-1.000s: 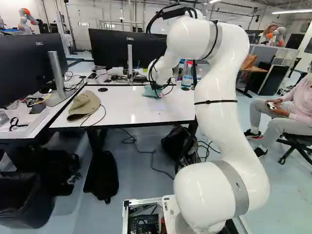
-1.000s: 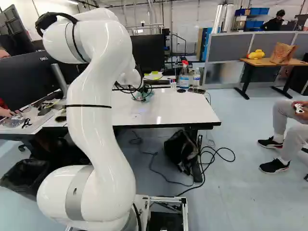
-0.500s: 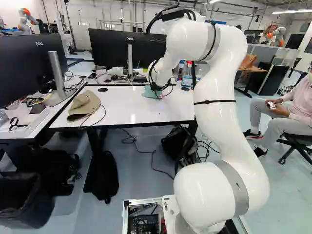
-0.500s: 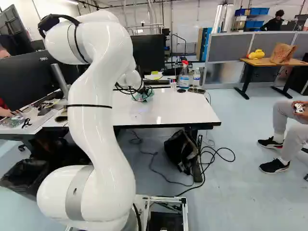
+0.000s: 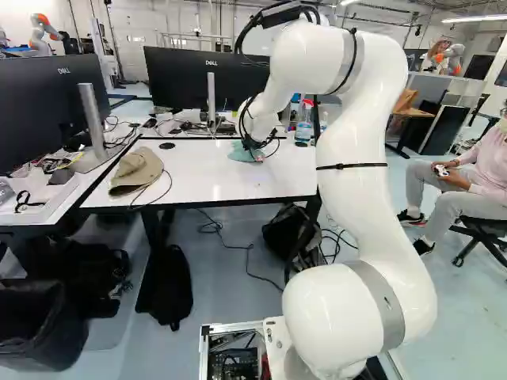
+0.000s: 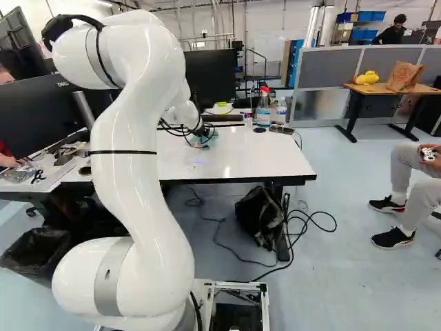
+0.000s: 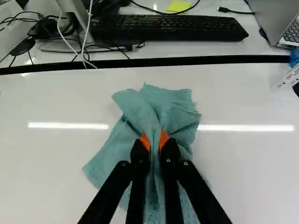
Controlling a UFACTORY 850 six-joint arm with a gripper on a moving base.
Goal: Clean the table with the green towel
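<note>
My gripper (image 5: 253, 144) is low over the white table (image 5: 207, 184), partly hidden by its cables in the left base view. Under it the green towel (image 5: 238, 153) lies on the tabletop, and the towel (image 6: 210, 140) also shows beyond the arm in the right base view. Seen from the wrist, the gripper (image 7: 154, 141) is shut on the towel (image 7: 175, 105), its orange pads pinching a raised fold from both sides. The rest of the cloth spreads in creases around and ahead of the fingers.
A tan cap (image 5: 136, 170) with a cord lies on the table's left part. Spray bottle (image 6: 263, 108), clear bottle (image 6: 282, 110) and a dark round disc stand or lie beyond the towel's right. Keyboard (image 7: 177, 28), laptop (image 7: 280, 21) and monitors are behind. Another robot (image 5: 41, 36) stands far off.
The upper arm and gripper have shifted slightly left in the base views, and the towel has slid a little with the gripper. The base has not moved.
</note>
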